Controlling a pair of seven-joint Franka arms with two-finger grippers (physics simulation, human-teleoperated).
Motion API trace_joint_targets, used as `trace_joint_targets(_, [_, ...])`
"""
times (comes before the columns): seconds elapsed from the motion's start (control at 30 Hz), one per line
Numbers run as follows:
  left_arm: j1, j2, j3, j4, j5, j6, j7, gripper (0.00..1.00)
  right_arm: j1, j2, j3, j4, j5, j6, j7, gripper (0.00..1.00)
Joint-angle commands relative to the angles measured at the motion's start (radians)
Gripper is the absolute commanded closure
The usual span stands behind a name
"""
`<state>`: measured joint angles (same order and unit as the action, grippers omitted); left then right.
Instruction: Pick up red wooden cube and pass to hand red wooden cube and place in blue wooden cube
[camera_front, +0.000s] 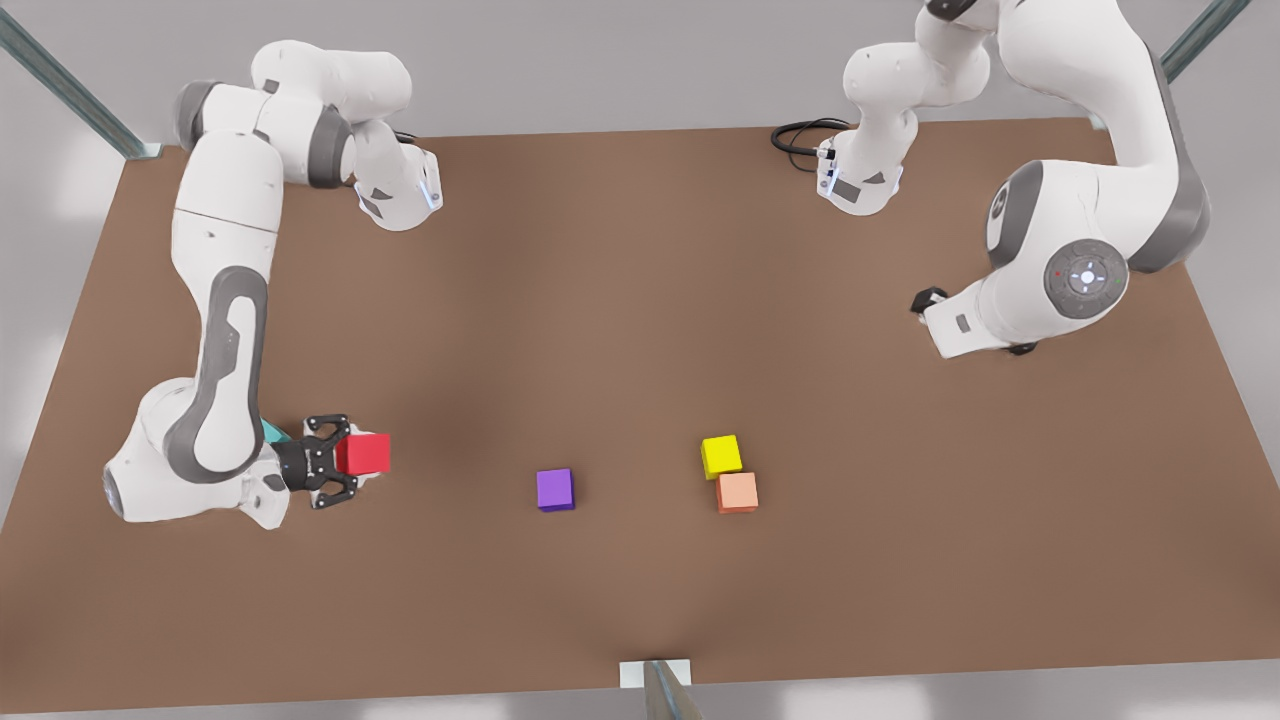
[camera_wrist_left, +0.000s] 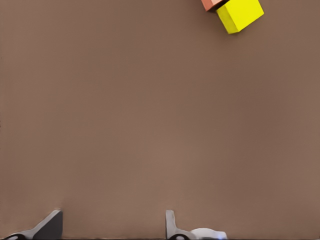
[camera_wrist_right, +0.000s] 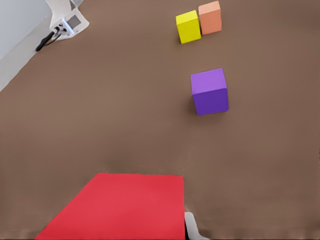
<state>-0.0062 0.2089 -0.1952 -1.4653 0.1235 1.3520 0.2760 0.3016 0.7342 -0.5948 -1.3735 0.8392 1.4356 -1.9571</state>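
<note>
You saw the blue wooden cube (camera_front: 272, 432) mostly hidden behind the right arm, at ten o'clock from the red wooden cube (camera_front: 364, 453); the left tool (camera_front: 930, 299) sat too small to judge.

red wooden cube (camera_front: 364, 453): matt, smooth | table (camera_front: 640, 300): matt brown | arms: glossy white plastic

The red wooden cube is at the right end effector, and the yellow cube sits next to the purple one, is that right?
Not quite. In the front view the yellow cube touches the peach-orange cube; the purple cube stands alone. The red wooden cube is indeed at the right end effector.
</note>
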Motion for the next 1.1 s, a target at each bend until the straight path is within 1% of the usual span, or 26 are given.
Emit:
trace_joint_targets(0.0, [-0.006, -0.022, 0.028, -0.018, -0.013, 0.003, -0.199, 0.00, 0.064, -0.004, -0.094, -0.001, -0.198, -0.037, 0.316, 0.39])
trace_joint_targets(0.07, [-0.005, -0.020, 0.028, -0.007, -0.012, -0.025, -0.198, 0.00, 0.060, 0.010, -0.102, -0.001, -0.279, 0.112, 0.325, 0.39])
trace_joint_targets(0.13, [-0.006, -0.020, 0.027, -0.007, -0.018, -0.027, -0.198, 0.00, 0.062, 0.050, -0.137, 0.008, -0.311, 0.195, 0.325, 0.40])
trace_joint_targets(0.17, [-0.004, -0.020, 0.028, -0.007, -0.016, -0.027, -0.196, 0.00, 0.064, 0.054, -0.140, 0.008, -0.333, 0.227, 0.325, 0.40])
trace_joint_targets(0.23, [0.014, -0.022, 0.028, -0.006, -0.012, -0.028, -0.195, 0.00, 0.070, 0.082, -0.184, 0.010, -0.339, 0.255, 0.325, 0.40])
trace_joint_targets(0.27, [0.019, -0.020, 0.028, -0.007, -0.007, -0.025, -0.198, 0.00, 0.099, 0.094, -0.224, 0.001, -0.339, 0.261, 0.323, 0.40])
trace_joint_targets(0.4, [0.025, -0.019, 0.027, -0.007, -0.007, -0.031, -0.198, 0.00, 0.105, 0.094, -0.241, -0.051, -0.338, 0.379, 0.293, 0.40])
trace_joint_targets(0.5, [0.026, -0.017, 0.027, -0.009, -0.010, -0.031, -0.198, 0.00, 0.142, 0.080, -0.257, -0.150, -0.336, 0.443, 0.276, 0.40])
trace_joint_targets(0.67, [0.026, -0.009, 0.023, -0.010, -0.013, -0.054, -0.198, 0.00, 0.238, 0.051, -0.344, -0.303, -0.333, 0.555, 0.227, 0.40])
trace_joint_targets(0.77, [0.025, -0.003, 0.023, -0.012, -0.013, -0.056, -0.198, 0.00, 0.258, 0.010, -0.346, -0.389, -0.333, 0.660, 0.205, 0.40])
trace_joint_targets(0.87, [0.022, -0.002, 0.023, -0.013, -0.016, -0.056, -0.199, 0.00, 0.266, -0.009, -0.344, -0.443, -0.328, 0.710, 0.198, 0.40])
trace_joint_targets(1.07, [0.023, -0.005, 0.022, -0.009, -0.016, -0.056, -0.201, 0.00, 0.255, 0.005, -0.341, -0.466, -0.325, 0.747, 0.185, 0.39])
